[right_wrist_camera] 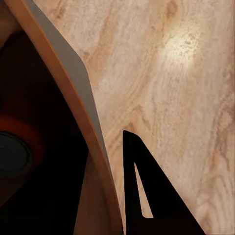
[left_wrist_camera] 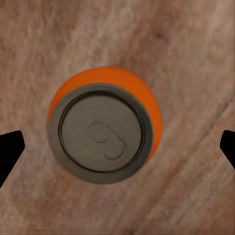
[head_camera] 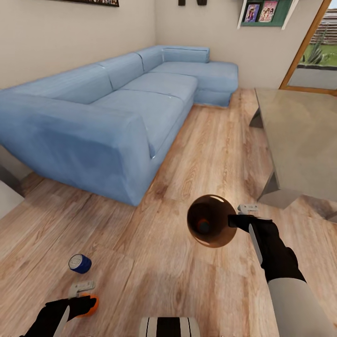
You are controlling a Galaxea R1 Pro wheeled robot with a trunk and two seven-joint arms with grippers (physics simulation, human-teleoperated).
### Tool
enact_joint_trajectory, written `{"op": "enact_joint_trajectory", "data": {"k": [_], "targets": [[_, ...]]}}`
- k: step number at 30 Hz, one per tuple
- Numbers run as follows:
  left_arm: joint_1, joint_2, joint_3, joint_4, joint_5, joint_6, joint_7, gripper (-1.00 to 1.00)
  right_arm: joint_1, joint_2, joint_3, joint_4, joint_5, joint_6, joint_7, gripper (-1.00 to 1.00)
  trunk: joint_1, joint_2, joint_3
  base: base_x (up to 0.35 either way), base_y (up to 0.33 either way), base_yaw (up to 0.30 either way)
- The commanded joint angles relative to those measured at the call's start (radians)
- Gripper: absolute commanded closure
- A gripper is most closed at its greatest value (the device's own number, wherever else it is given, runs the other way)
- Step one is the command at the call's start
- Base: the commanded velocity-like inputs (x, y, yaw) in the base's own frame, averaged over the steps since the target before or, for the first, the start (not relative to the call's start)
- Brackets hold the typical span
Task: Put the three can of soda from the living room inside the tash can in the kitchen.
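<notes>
An orange soda can (left_wrist_camera: pixel 104 128) stands upright on the wooden floor, seen from above with its grey top. My left gripper (left_wrist_camera: pixel 117 147) hangs over it, open, with one black fingertip (left_wrist_camera: pixel 10 152) on each side and apart from it. In the head view that can (head_camera: pixel 90 304) is at the lower left under the left gripper (head_camera: pixel 82 299). The dark blue can (head_camera: pixel 80 263) lies on the floor just beyond. My right gripper (head_camera: pixel 232 220) is shut on the rim of the copper-brown trash can (head_camera: pixel 213 236), held above the floor. A second orange can (head_camera: pixel 203 226) lies inside it.
The long light-blue corner sofa (head_camera: pixel 117 107) fills the left and back. The grey-beige low table (head_camera: pixel 299 140) stands at the right. Open wooden floor (head_camera: pixel 196 154) runs between them. A doorway (head_camera: pixel 313 51) shows at the back right.
</notes>
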Motion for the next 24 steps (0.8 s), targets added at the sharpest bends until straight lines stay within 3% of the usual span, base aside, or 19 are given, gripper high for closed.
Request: {"op": "enact_joint_trajectory", "data": {"k": [1, 4, 24], "targets": [[0.000, 0.000, 0.000, 0.000, 0.000, 0.000, 0.000, -1.00, -0.001, 0.000, 0.000, -0.001, -0.014, 0.001, 0.005, 1.00, 0.000, 0.000, -0.004, 0.000, 0.000, 0.000], [0.000, -0.002, 0.000, 0.000, 0.000, 0.000, 0.000, -1.00, -0.001, 0.000, 0.000, 0.001, -0.015, 0.000, 0.005, 1.00, 0.002, -0.001, -0.015, 0.000, 0.000, 0.000], [0.001, -0.003, 0.000, -0.004, 0.002, 0.000, 0.000, -1.00, 0.001, 0.000, 0.000, 0.006, -0.015, -0.005, 0.005, 1.00, 0.002, -0.001, -0.015, 0.057, 0.041, 0.000]]}}
